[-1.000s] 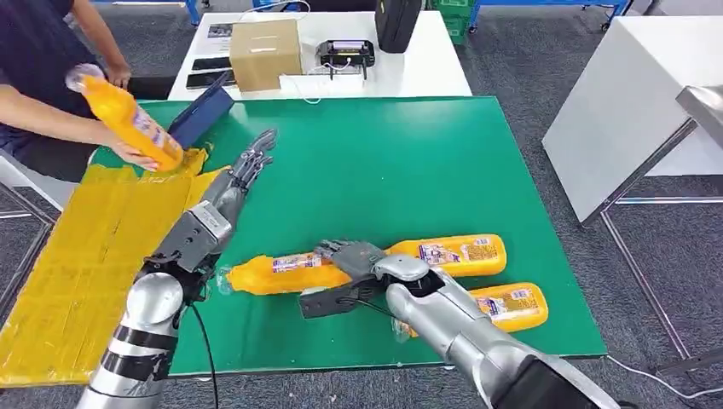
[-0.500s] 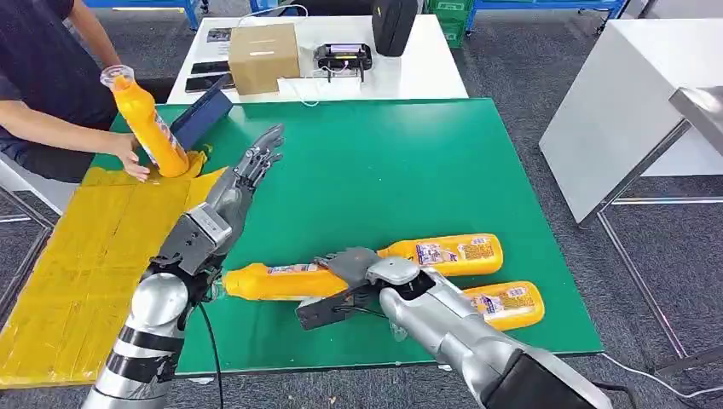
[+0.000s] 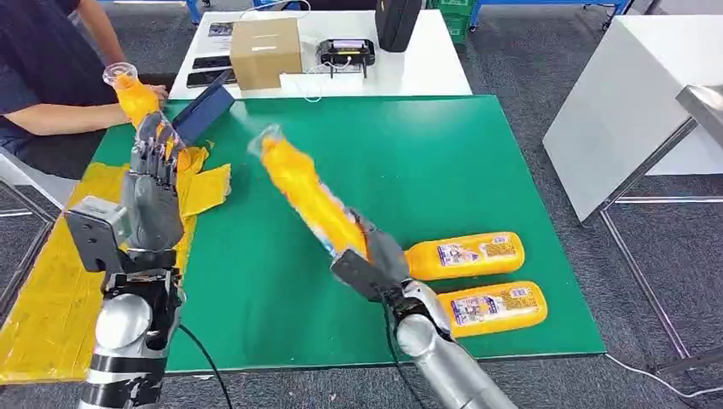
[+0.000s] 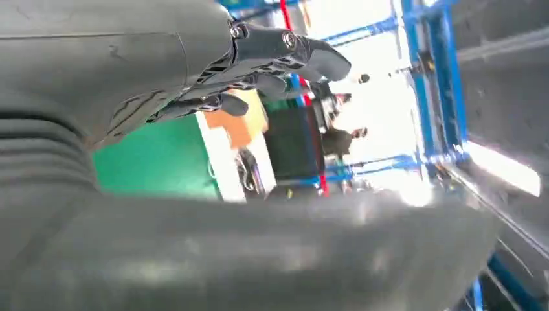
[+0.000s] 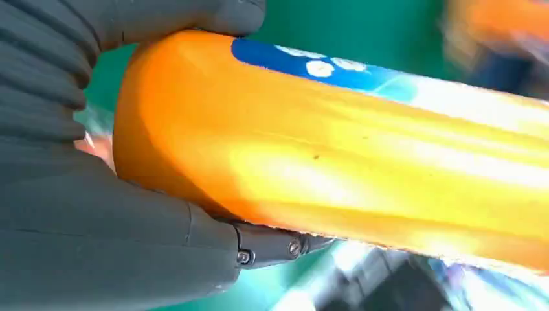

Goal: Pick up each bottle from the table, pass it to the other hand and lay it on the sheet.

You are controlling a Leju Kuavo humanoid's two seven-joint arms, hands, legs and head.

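Over green table [image 3: 477, 162], head view: right hand [image 3: 375, 260] grips bottle [image 3: 307, 196] by base, lifted, cap tilted toward raised left hand [image 3: 153, 183], fingers apart, holding nothing. Two more bottles [image 3: 465, 254] lie on table beside it; one stands on far end of yellow sheet [image 3: 60, 281]. So handover pending, most left.

Left wrist view: fingers [image 4: 272, 58] loose, nothing grasped.

Right wrist view: fingers [image 5: 162, 233] wrapped round orange bottle [image 5: 349, 162].
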